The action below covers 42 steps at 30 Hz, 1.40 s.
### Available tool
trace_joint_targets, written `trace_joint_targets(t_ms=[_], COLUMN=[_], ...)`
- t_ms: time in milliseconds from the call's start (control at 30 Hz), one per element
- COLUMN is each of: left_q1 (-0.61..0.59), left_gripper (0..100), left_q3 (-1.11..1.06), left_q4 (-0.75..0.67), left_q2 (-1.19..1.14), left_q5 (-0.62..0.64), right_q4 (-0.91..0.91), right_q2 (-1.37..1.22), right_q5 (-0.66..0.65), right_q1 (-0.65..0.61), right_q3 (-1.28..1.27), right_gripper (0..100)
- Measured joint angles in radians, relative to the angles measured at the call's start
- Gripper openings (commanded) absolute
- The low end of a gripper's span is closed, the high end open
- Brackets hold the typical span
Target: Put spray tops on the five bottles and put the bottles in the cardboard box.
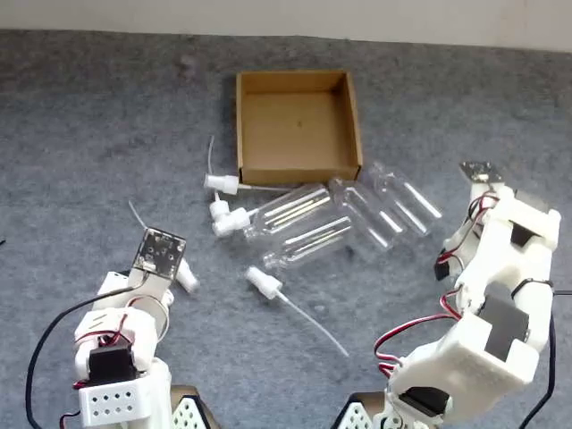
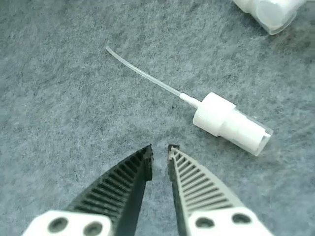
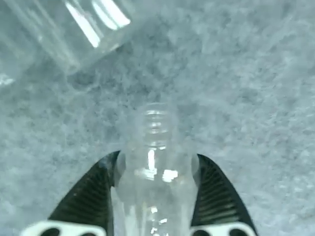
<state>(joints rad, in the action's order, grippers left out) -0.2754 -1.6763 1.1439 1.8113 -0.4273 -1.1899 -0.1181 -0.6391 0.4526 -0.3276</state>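
The open cardboard box [image 1: 299,125] sits at the back of the table. In front of it several clear bottles [image 1: 286,212] lie on their sides without tops, among loose white spray tops [image 1: 264,281] with thin tubes. One spray top [image 2: 229,123] lies just ahead of my left gripper [image 2: 160,150], whose fingers are almost together with nothing between them. In the high view that spray top [image 1: 186,275] lies beside the left arm's wrist. My right gripper [image 3: 155,160] is shut on a clear bottle [image 3: 155,172], its open neck pointing away over the carpet.
The table is covered in grey carpet. Another bottle's end [image 3: 74,29] lies close beyond the held one. A further white spray top [image 2: 270,10] lies past the near one. Bare carpet stretches left of the box and a spray top lies between the two arms.
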Motion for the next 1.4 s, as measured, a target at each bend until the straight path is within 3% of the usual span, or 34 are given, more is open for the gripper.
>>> trace_joint_targets(t_ms=[167,367,567,700,833,933,1100,1267,1400], left_q1=[0.002,0.002,0.041,0.135,0.196,0.219,0.247,0.256,0.212], left_gripper=[3,3,3,4,12,13,11,10,10], left_q3=[0.066,0.27,0.571,0.806,0.985,1.06,1.099,1.1,1.1], left_q4=[0.066,0.114,0.13,0.189,0.203,0.203,0.21,0.284,0.222], left_q2=[0.0,-0.098,-0.508,-0.838,-1.128,-1.326,-1.547,-1.587,-1.587], left_q5=[-0.061,-0.127,-0.129,-0.015,0.114,0.118,-0.058,-0.397,-0.609], right_q4=[-0.026,-0.034,-0.034,-0.034,-0.034,-0.034,-0.034,-0.034,-0.034], right_q2=[0.166,0.439,0.654,0.752,0.807,0.818,0.819,0.825,0.829], right_q5=[0.021,0.021,0.025,0.055,0.058,0.058,0.054,0.031,0.031], right_q1=[-0.023,-0.149,-0.284,-0.333,-0.342,-0.341,-0.341,-0.341,-0.341], right_q3=[0.003,-0.184,-0.364,-0.443,-0.482,-0.486,-0.486,-0.506,-0.522], right_gripper=[0.3,0.3,0.3,0.3,0.3,0.3,0.3,0.3,0.3])
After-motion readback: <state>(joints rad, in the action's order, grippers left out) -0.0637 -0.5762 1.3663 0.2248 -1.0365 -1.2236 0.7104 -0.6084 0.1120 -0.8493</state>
